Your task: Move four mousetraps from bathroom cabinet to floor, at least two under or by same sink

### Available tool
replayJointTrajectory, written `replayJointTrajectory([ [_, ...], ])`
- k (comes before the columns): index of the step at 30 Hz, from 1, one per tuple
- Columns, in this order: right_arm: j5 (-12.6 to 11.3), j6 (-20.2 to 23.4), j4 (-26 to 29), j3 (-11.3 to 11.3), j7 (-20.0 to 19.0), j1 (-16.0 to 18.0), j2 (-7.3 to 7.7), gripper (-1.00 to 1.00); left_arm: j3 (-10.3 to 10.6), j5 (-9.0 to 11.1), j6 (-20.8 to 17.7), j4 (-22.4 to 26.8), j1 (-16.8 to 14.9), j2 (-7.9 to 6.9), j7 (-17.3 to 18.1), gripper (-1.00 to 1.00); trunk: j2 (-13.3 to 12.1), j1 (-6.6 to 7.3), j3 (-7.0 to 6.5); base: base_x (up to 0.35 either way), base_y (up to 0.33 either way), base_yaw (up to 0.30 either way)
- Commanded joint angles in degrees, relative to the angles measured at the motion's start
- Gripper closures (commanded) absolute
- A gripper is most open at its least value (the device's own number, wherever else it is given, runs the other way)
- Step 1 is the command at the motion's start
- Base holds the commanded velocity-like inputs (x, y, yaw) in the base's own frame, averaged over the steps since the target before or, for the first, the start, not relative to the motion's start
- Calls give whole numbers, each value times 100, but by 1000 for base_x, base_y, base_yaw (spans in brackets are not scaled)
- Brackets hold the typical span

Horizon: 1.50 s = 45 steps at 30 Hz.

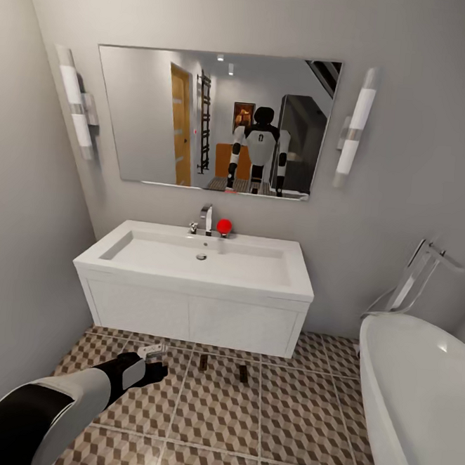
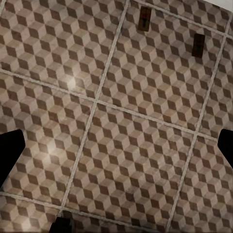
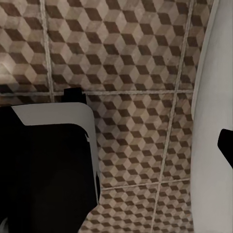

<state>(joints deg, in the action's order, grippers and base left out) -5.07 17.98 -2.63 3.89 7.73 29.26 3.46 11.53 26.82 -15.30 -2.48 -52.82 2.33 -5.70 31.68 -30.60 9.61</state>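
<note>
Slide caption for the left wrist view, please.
Left end effector open above the bathroom floor, two mousetraps lying on the tiles ahead.

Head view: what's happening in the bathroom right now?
The robot faces the sink, its left arm stretched low over the bathroom floor, left hand near the sink's front. Two mousetraps already lie on the tiles just in front of the sink. The hand holds nothing.

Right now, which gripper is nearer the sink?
Left. The left gripper reaches out over the floor just in front of the sink. The right one hangs low beside the bathtub, further back.
</note>
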Motion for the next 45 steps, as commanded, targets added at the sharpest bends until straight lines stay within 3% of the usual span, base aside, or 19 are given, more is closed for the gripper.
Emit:
replayJointTrajectory([
  [1,-52,8,-8,41,13,5,-1,-100,49,60,-10,-10,8,5,-17,-100,-32,20,-9,0,0,0],
  [8,-55,1,-9,36,6,-4,-3,-100,50,55,-8,-8,120,11,-28,-100,-313,174,-134,0,0,0],
  [19,-61,-4,-9,33,-6,-13,-3,-100,54,52,-26,-15,199,13,-28,-100,-313,174,-137,-22,0,7],
  [35,-64,-5,-1,27,-8,-16,-3,-100,60,43,-27,-16,422,20,-33,-100,-313,174,-212,-239,0,118],
  [45,-65,-9,-1,26,-12,-16,-3,-100,61,42,-26,-16,566,21,-42,-100,-313,174,-226,-73,0,36],
])
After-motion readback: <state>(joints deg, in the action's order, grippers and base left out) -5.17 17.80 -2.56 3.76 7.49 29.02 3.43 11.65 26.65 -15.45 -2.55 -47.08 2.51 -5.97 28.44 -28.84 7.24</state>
